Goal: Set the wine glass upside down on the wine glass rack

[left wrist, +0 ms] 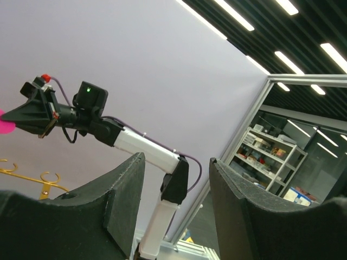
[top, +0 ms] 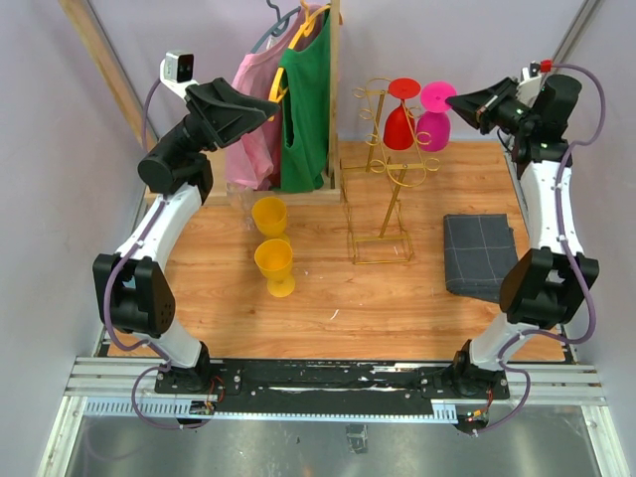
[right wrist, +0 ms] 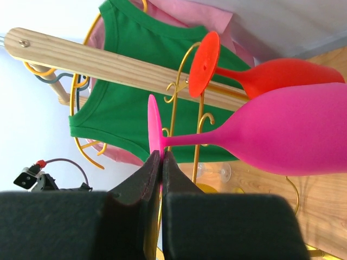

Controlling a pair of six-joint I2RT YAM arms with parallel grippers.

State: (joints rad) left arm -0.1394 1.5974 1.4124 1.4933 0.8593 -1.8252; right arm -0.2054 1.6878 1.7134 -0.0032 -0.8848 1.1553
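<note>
Wine glass (top: 434, 121), pink, hangs upside down at the upper right arm of the wine glass rack (top: 383, 204), foot uppermost and bowl just beside the red glass (top: 400, 117). Whether its stem sits inside a hook cannot be determined from these views.

**Layout**
- The left gripper (top: 268, 107) is raised near the clothes rack (top: 336, 119). Its jaws stand apart and hold nothing.
- Two yellow glasses (top: 275, 266) stand on the worktop (top: 328, 308).
- The gold rack carries the red glass, inverted.
- The right gripper (right wrist: 161, 157) is clenched on the rim of the pink foot disc. Only a thin edge of the disc lies between the fingers.
- A grey cloth (top: 479, 256) lies flat at the right.

**Hazards**
1. Release before the stem is seated in a hook. Likely result: the glass falls to the worktop.
2. Edge grip on the foot. The bowl hangs well out from the pinch, so the glass may pivot or slip.
3. Contact with the red glass. A sideways push may lift that glass off its hook.
4. Load on one arm of a light wire stand. A pull during withdrawal may tip the stand.

**Inventory**
- Coloured glasses: four (two yellow, one red, one pink).
- Wire racks: one.
- Clothes racks: one, with two garments (pink, green).
- Cloths: one.
- Arms: two.
</note>
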